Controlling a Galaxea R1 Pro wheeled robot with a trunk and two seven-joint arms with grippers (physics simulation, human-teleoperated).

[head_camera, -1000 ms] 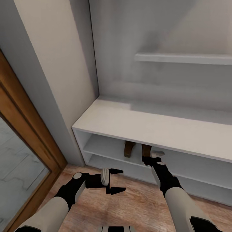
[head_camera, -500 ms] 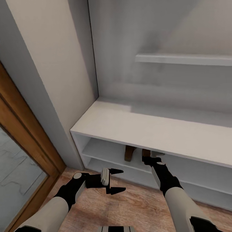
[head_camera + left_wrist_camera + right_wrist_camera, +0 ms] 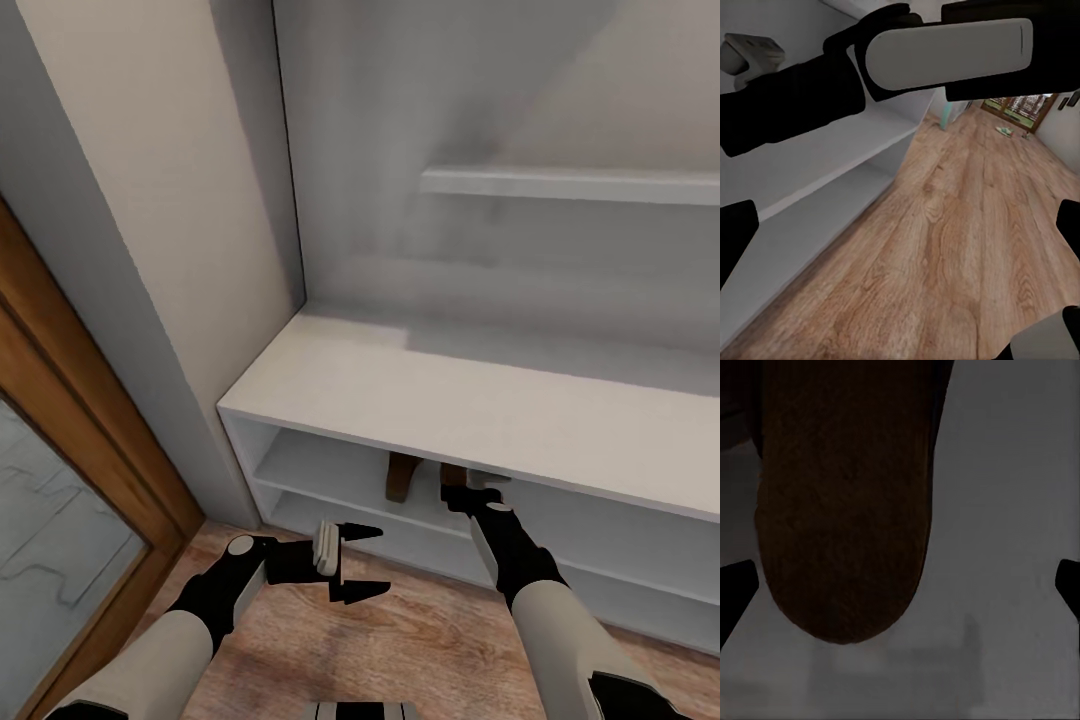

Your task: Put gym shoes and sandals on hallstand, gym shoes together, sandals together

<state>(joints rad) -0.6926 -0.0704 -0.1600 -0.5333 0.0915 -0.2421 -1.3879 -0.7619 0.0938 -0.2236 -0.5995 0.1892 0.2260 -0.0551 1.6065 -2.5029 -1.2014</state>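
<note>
Sandals point(image 3: 403, 474) stand side by side on the upper open shelf of the rack point(image 3: 420, 395), partly hidden under its top board. Right gripper point(image 3: 473, 492) is just in front of the right one, fingers spread wide with the brown heel point(image 3: 844, 502) between them, not touching. Left gripper point(image 3: 358, 561) hangs open above the floor point(image 3: 967, 240), holding nothing.

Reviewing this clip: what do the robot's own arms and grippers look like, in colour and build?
Both arms have pale grey-white forearm shells that turn into matte black wrist sections. The left gripper has a pale grey block at its base and two black pointed fingers. The right gripper is black with a small pale grey part.
</note>
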